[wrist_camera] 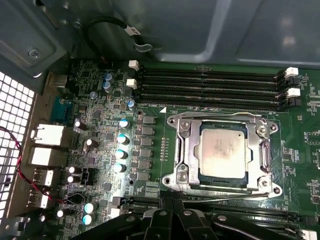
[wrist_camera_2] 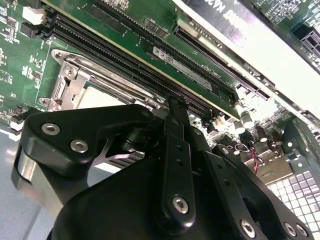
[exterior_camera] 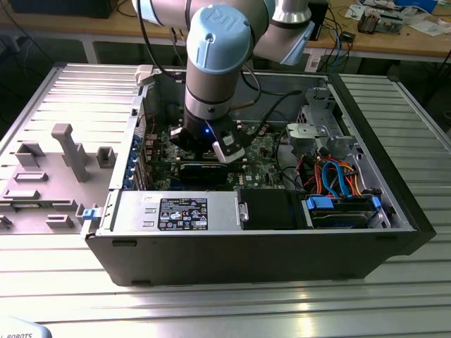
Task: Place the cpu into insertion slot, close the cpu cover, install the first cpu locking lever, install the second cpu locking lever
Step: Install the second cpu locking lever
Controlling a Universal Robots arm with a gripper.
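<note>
An open computer case (exterior_camera: 268, 246) is seen lying on a ribbed metal table (exterior_camera: 211, 310) in the exterior view, with the robot arm (exterior_camera: 218, 63) reaching down into it from twelve o'clock. The green circuit board (wrist_camera: 150, 165) is shown in the first wrist view, with the long memory slots (wrist_camera: 210, 87) at twelve o'clock of the insertion slot (wrist_camera: 172, 150). The cpu cover (wrist_camera: 187, 145) is seen lying flat, framing the cpu (wrist_camera: 222, 152), which is seated in the insertion slot. The cpu's grey metal top is exposed through the cover's square opening. The gripper (wrist_camera: 172, 202) is seen at six o'clock of the socket, just beside its rim, with its black fingers (wrist_camera_2: 172, 150) drawn together and nothing between them.
</note>
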